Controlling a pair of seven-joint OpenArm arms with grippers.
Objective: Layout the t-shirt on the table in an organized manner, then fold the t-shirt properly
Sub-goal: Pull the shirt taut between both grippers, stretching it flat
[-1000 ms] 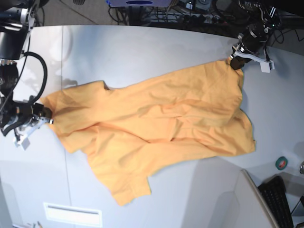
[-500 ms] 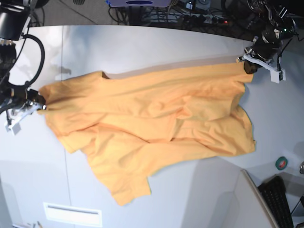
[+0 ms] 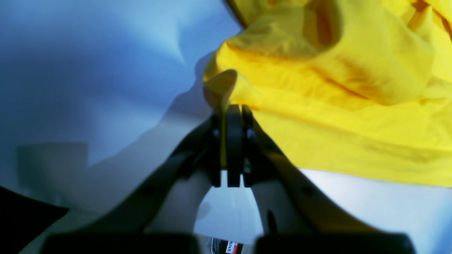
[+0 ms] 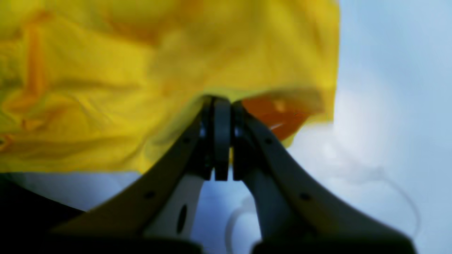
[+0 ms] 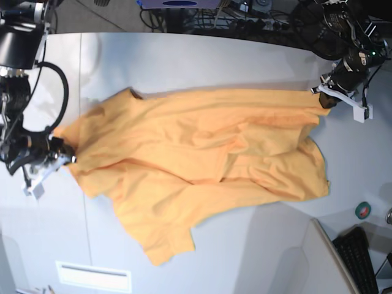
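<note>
- T-shirt [image 5: 196, 171] spread across the middle of the table [image 5: 184, 61], stretched between both arms but far from flat: creased through the body, bunched toward the near edge, one flap hanging down toward the near-left corner.
- Judged to be in the layout stage, part done; top edge pulled into a fairly straight line running from the left side of the table to the far-right corner.
- Left to do, by the look of it: smoothing the lower half, squaring the sleeves and hem, then all of the folding, none of which shows yet.
- Left gripper [image 5: 324, 98] at the far-right corner in the base view, pinching one corner of the cloth.
- In the left wrist view, left gripper [image 3: 231, 109] with fingers pressed together on a thin fold of yellow fabric; rest of the shirt rising away above and to the right of the tips, table surface showing below.
- Right gripper [image 5: 61, 150] near the left edge in the base view, clamped on the opposite end of the garment.
- In the right wrist view, right gripper [image 4: 220, 102] with fingers squeezed tight on the cloth edge; fabric fanning up and to the left of the tips, a darker orange underside showing just to the right.
- Likely risk: cloth slipping from either pinch while under tension, undoing the straight top edge.
</note>
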